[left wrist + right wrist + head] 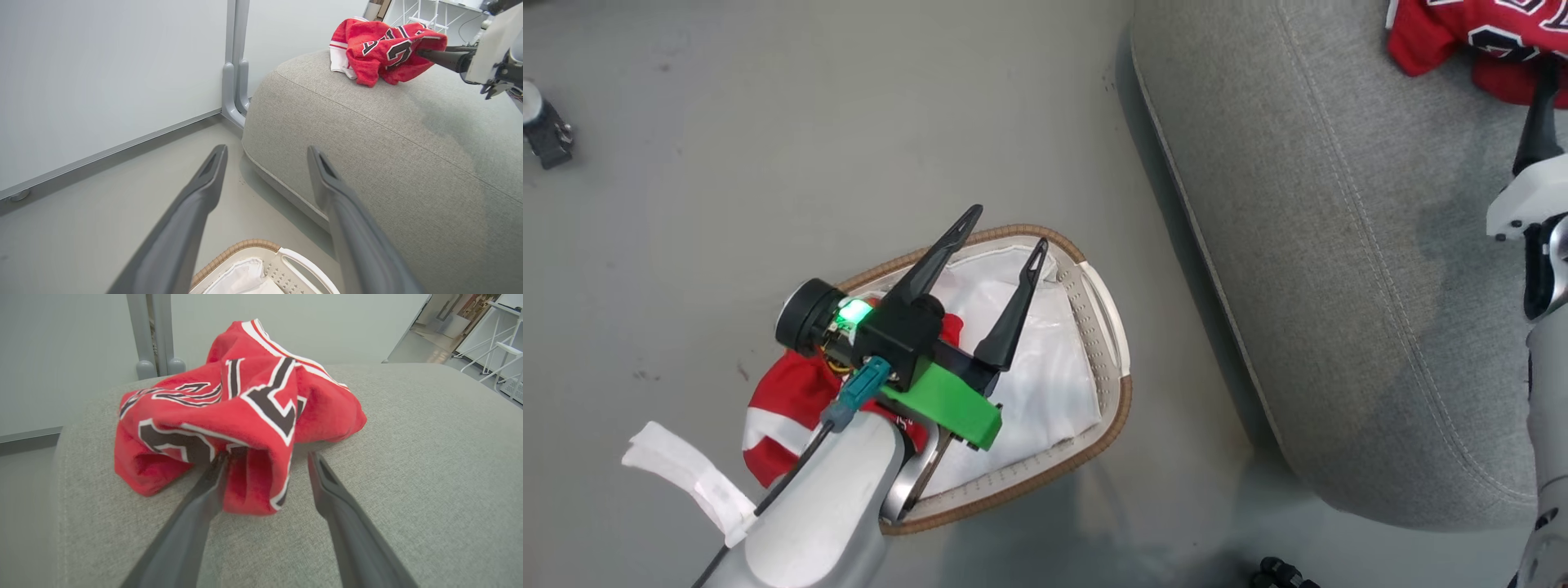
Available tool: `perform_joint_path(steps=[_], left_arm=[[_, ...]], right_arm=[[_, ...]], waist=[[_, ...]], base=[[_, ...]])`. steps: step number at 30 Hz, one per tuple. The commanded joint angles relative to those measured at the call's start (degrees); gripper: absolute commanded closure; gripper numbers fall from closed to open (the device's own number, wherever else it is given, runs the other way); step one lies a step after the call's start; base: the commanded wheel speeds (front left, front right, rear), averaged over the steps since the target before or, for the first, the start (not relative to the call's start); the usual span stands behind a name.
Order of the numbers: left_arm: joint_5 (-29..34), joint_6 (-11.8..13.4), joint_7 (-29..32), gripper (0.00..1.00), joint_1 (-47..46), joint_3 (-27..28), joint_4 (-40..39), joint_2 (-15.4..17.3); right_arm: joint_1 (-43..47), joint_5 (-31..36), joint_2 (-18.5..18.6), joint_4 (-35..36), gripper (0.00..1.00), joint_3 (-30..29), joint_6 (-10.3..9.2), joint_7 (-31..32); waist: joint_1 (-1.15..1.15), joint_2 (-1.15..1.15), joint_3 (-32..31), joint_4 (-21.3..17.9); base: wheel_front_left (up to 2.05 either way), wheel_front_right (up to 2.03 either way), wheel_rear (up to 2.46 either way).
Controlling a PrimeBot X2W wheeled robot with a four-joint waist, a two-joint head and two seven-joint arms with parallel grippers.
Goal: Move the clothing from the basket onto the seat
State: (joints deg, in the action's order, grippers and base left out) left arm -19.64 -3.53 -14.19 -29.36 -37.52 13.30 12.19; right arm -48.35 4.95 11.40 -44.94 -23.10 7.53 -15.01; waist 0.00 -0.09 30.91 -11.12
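Plainly, my right gripper (268, 457) stood with its fingers spread, and a fold of the first jersey (245, 404) drooped between them, brushing the tip of one finger. That jersey lay crumpled on the seat (408, 437), near its far edge. I judged the release done and the retreat the step in hand: draw the gripper straight back along its own line and lift, so the loose fold would not drag off the cushion. My left gripper (1006, 229) hung spread wide and empty above the basket (1111, 351), over the white liner (1045, 367). The second jersey (792, 400) sat at the basket's near-left side, so that arm would need to swing back over it and come down onto a thick bunch of cloth, clear of the liner. My own forearm covered much of that jersey; I could not tell whether it spilled over the rim. From the head, the seat's jersey was cut off at the frame's top.
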Motion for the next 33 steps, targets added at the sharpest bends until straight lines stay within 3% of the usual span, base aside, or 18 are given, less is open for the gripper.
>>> perform_joint_path(steps=[1,15,33], left_arm=[[-0.5,0.5,-0.5,0.0,1.1,0.6,0.4,0.2],[-2.1,1.0,-1.0,0.0,9.7,9.6,0.5,-2.3],[0.8,0.0,-1.0,0.0,23.7,24.2,1.2,-5.3]], right_arm=[[1.9,-0.6,-0.2,0.8,0.0,1.0,-0.08,-0.2],[6.8,-3.5,0.0,7.3,0.0,11.5,-0.08,-0.2],[19.0,-8.3,-7.5,14.6,0.0,21.6,-0.08,-0.2]], waist=[[0.0,0.09,-3.0,0.5],[0.0,0.09,-16.6,4.8],[0.0,0.09,-27.2,10.4]], base=[[0.0,0.0,0.0],[0.0,0.0,0.0],[0.0,0.0,0.0]])
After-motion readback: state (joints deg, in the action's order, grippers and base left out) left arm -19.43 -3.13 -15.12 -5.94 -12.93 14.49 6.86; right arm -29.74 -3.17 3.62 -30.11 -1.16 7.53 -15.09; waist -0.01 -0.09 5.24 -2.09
